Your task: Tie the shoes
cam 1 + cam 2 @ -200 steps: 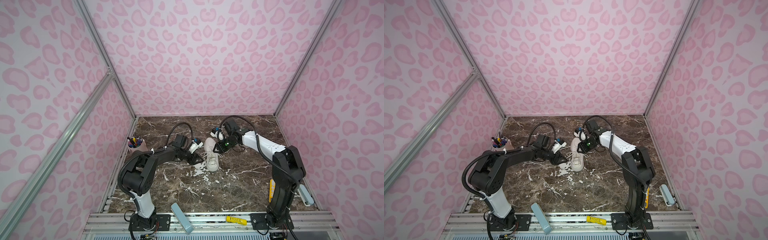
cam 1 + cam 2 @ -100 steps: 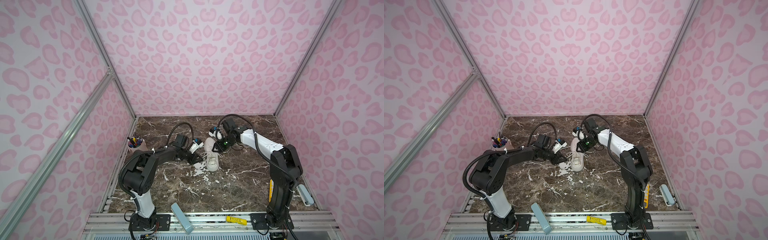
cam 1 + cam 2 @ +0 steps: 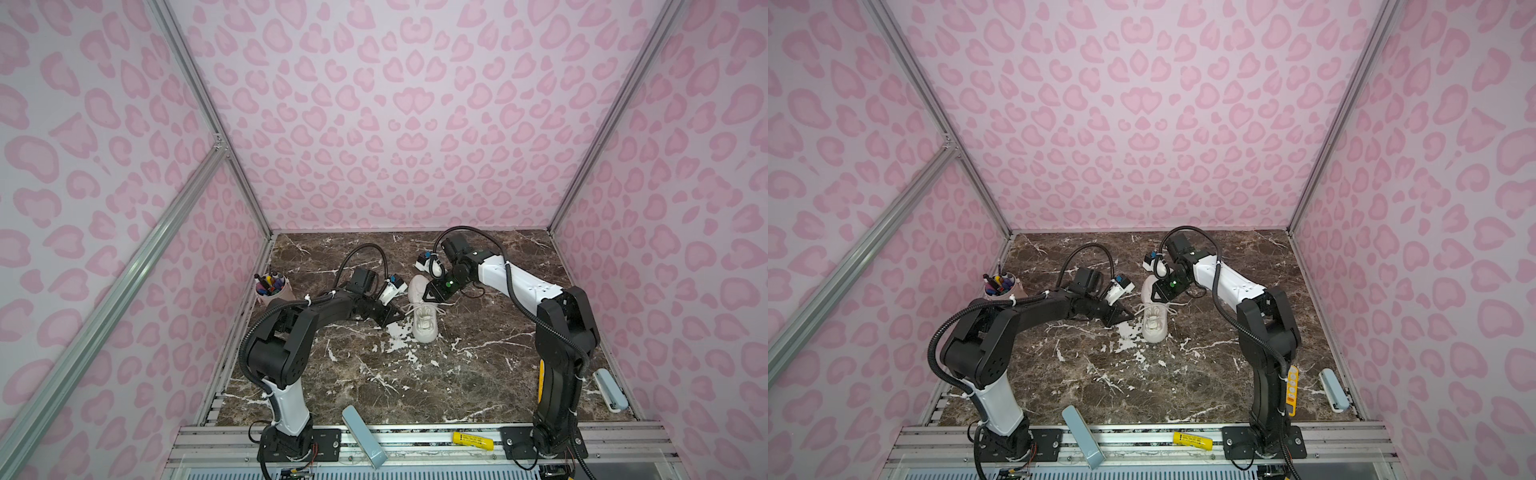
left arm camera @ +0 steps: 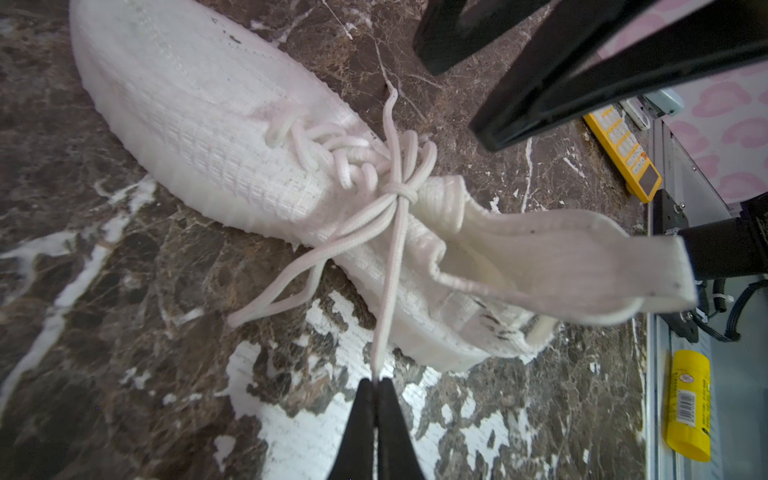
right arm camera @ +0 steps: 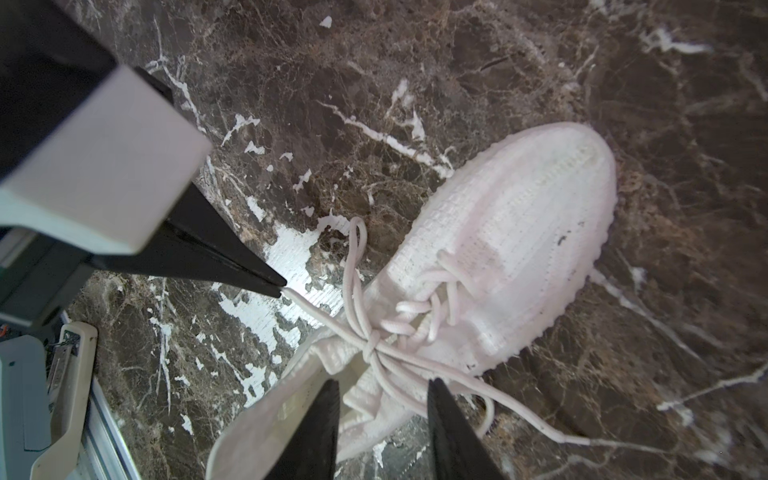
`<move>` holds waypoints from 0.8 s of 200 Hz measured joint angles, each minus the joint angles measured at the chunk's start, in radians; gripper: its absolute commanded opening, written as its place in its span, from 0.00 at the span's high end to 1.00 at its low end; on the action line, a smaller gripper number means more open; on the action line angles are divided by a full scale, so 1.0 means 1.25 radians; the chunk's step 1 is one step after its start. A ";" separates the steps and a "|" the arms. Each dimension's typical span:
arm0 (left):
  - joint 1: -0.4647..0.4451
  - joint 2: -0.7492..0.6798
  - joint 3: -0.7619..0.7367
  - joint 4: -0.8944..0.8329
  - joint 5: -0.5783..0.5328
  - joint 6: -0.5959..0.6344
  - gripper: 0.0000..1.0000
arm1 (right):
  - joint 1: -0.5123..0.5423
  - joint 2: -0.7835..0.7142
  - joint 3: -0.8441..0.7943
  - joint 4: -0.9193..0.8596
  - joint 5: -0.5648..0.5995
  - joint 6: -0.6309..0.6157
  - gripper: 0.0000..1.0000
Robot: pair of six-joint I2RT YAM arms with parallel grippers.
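Risk: my left gripper (image 4: pixel 376 386) pinches lace (image 4: pixel 388 291) end, right gripper (image 5: pixel 382 384) jaws apart; pulling could undo bow (image 4: pixel 405 194).

We record the sneaker (image 3: pixel 424 322) near the middle of the table (image 3: pixel 415 386), toe toward the back wall. The left gripper (image 3: pixel 396 319) lies just left of it, at the end of a lace (image 4: pixel 388 266). The right gripper (image 3: pixel 427 298) stands over its toe end. A pen cup (image 3: pixel 272 289) sits at the table's left edge.
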 measured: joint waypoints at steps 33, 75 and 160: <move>-0.001 0.000 -0.002 -0.001 -0.002 0.000 1.00 | 0.002 0.021 0.001 0.000 -0.002 -0.005 0.62; -0.001 -0.003 -0.007 -0.001 -0.009 -0.009 1.00 | 0.016 0.041 0.017 0.000 -0.003 -0.009 0.62; -0.001 -0.019 -0.021 0.002 -0.034 -0.021 1.00 | 0.048 0.083 0.050 -0.023 0.031 -0.018 0.62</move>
